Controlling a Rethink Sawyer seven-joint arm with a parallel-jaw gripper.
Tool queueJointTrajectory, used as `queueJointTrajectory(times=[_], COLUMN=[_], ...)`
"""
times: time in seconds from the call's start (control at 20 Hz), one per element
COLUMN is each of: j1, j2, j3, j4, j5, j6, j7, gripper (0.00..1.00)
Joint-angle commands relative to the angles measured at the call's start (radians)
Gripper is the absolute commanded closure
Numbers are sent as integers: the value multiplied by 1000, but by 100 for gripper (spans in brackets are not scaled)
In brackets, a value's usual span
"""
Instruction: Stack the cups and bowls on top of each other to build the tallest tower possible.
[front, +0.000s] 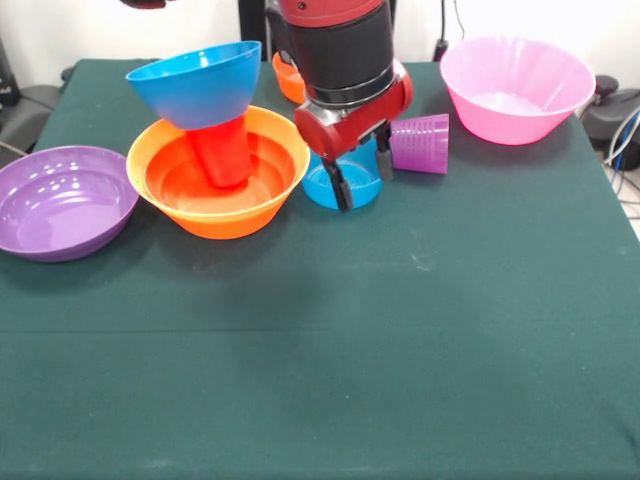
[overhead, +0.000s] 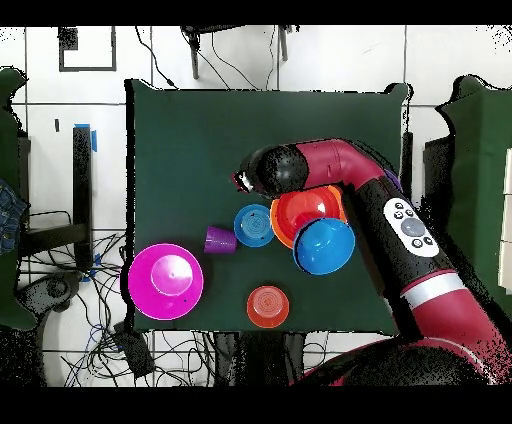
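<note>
Front view: hand (front: 362, 172) low over small blue bowl (front: 343, 182) w/ dark fingers (front: 342, 187) spread past its rim, just right of tower (front: 217, 160); overhead view: same small blue bowl (overhead: 254, 225) touching tower's (overhead: 310, 222) left side, btw it & purple cup (overhead: 220, 240), hand visible near that bowl.

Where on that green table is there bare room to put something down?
The whole near half of the table is bare, below the purple bowl and large orange bowl. It is crowded between that orange bowl and the pink bowl.
</note>
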Motion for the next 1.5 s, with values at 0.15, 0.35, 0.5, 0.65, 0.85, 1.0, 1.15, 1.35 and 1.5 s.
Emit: queueJointTrajectory(times=[0.15,0.35,0.5,0.65,0.85,1.0,1.15,1.35,1.5], j1=[-10,-26,-34,-38,-35,-32,-30,-27,-21], j2=[55,51,59,78,113,133,150,177,189], j3=[-55,-38,-27,-23,-22,-27,-34,-43,-47], j4=[-14,17,41,55,57,59,55,45,37], j5=[-68,-41,-28,-31,-28,-40,-57,-70,-79], j6=[13,55,57,47,60,79,84,101,125], j7=[-105,-126,-125,-129,-141,-167,-187,-209,-230], gripper=[0,0,0,0,0,0,0,0,0])
